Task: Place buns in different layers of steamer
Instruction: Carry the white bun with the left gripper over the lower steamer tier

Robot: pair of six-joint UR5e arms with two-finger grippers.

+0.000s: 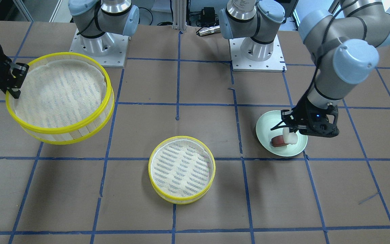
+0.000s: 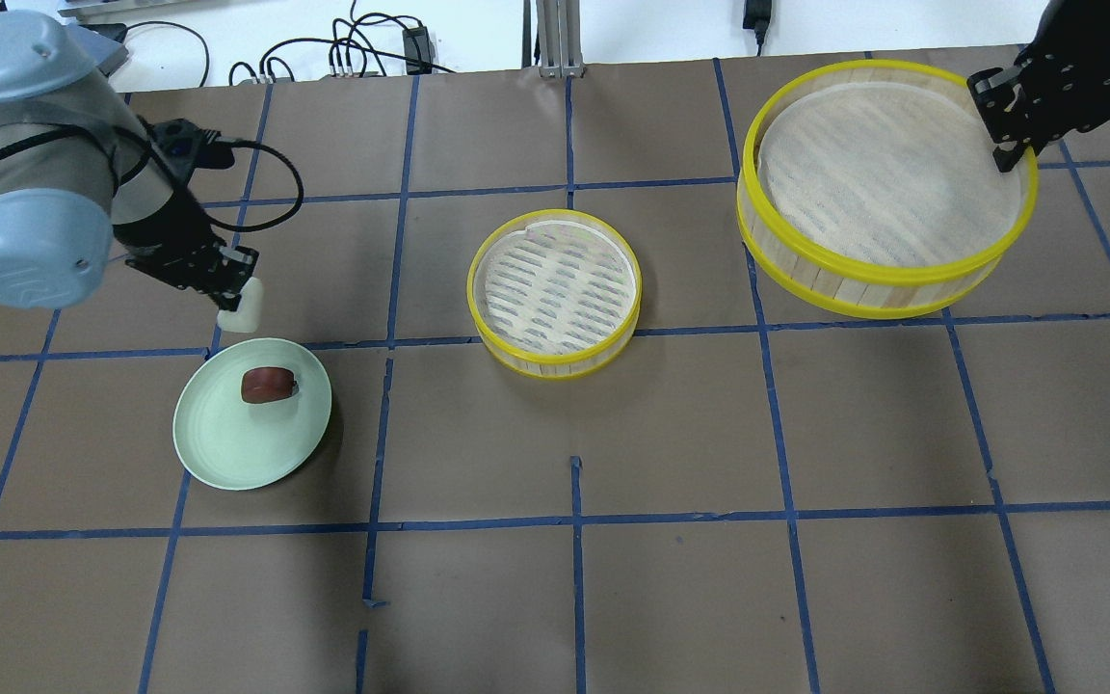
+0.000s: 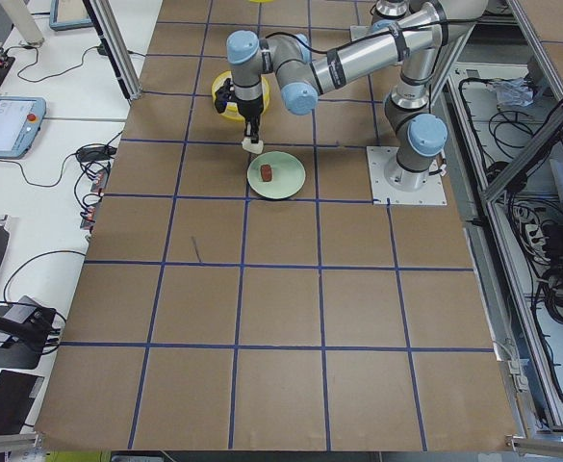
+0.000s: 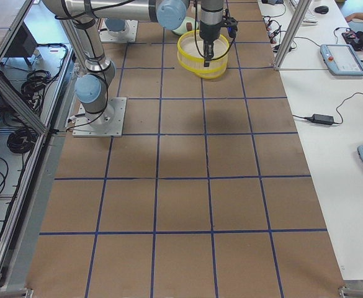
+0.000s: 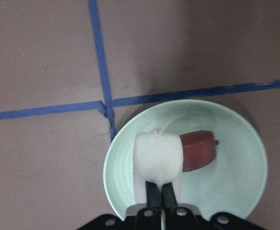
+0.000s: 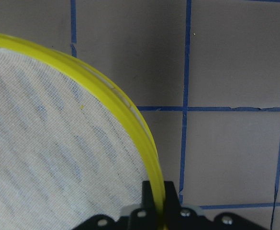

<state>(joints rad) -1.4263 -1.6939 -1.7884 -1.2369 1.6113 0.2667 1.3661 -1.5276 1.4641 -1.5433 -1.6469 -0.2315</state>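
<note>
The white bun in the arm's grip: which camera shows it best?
The left wrist view: the white bun fills the middle, pinched by the left gripper above the green plate. Overhead and front views show it small, the left side view tiny; the right wrist and right side views miss it.

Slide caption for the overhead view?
Left gripper holds the white bun above the green plate; right gripper grips a steamer tray by its rim.
</note>
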